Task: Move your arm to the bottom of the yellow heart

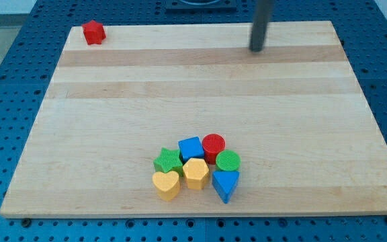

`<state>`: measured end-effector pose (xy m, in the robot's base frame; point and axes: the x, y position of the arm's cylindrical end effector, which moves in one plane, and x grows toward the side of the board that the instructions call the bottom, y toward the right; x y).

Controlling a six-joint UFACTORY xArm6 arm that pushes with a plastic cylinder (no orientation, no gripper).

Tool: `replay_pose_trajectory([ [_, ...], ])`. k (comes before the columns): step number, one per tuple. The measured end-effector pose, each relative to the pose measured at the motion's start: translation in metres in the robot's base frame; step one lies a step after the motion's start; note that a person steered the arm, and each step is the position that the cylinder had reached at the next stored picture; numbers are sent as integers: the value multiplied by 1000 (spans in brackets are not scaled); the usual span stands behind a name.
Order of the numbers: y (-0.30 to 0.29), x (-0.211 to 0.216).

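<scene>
my tip (256,49) bare rod, holds nothing, near board (113,94) top edge, well apart from blocks | yellow heart (166,184) btm-centre, near btm edge | touching: green star (168,161), yellow hexagon (195,173) | cluster also blue cube (191,148), red cylinder (213,145), green cylinder (228,161), blue triangle (225,184) | red block (94,32) top-left corner, alone

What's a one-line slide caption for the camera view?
My tip sits near the board's top edge, far from the yellow heart at the bottom-left of the block cluster; a red block sits alone top-left.

My straight dark rod: upright, entering from view's top, right of centre; my tip (256,49) down on surface.
</scene>
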<state>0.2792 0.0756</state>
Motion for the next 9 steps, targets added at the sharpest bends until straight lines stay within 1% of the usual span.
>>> replay_pose_trajectory([
  [1,-102,14],
  [2,-212,48],
  [3,-309,90],
  [4,-363,173],
  [5,-338,239],
  [6,-270,293],
  [7,-236,323],
  [8,-206,336],
  [9,-172,338],
])
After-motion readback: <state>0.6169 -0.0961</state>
